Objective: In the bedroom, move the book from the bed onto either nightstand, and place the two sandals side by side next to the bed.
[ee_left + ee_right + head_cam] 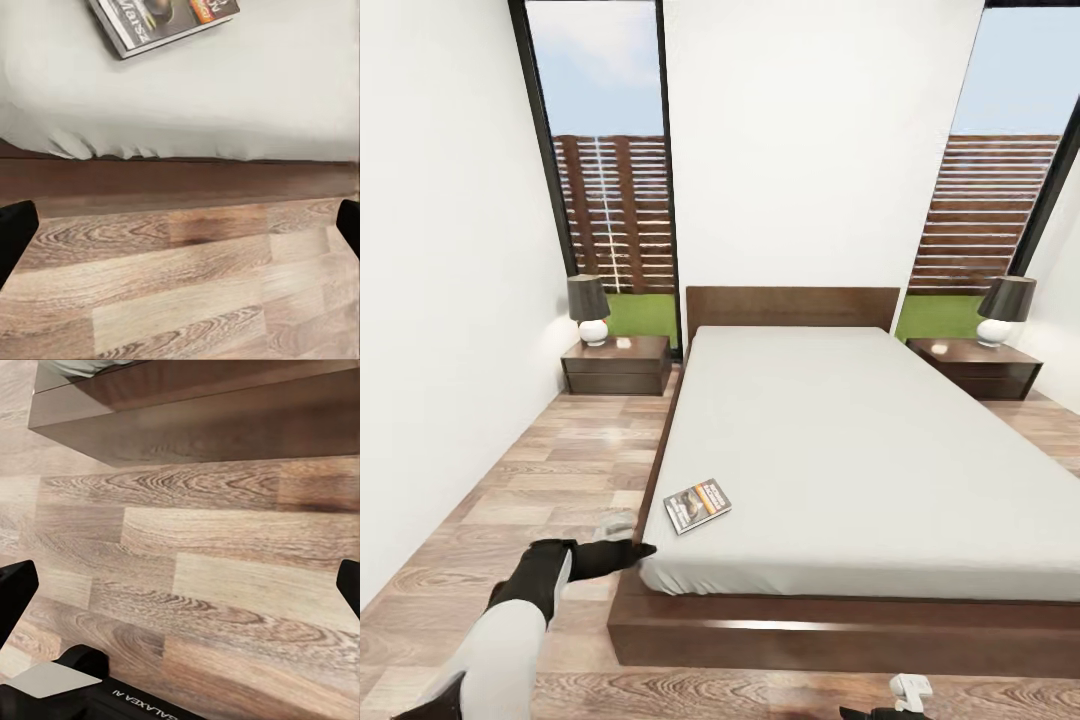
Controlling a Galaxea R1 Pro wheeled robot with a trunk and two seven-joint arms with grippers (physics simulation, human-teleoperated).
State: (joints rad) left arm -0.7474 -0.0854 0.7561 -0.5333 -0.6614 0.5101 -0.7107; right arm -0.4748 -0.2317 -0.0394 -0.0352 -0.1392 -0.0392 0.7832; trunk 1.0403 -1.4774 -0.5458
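Low in the frame's left, the left gripper (622, 556) reached toward the bed (840, 625) corner, jaws spread wide and empty, likely aiming for the book (697, 506) just beyond. At the lower edge, the right gripper's (180, 585) jaws also stood wide over bare floor (225, 585).

The book (161, 22) lies on the bed's (225, 97) grey mattress near its edge. Below runs the dark wood frame, then plank floor (180, 292). The left tool's (180, 225) fingertips (15, 229) stand wide apart.

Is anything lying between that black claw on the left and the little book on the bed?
Nothing visible does. The left gripper hangs open-jawed over the floor by the bed corner; only bare grey mattress separates it from the book.
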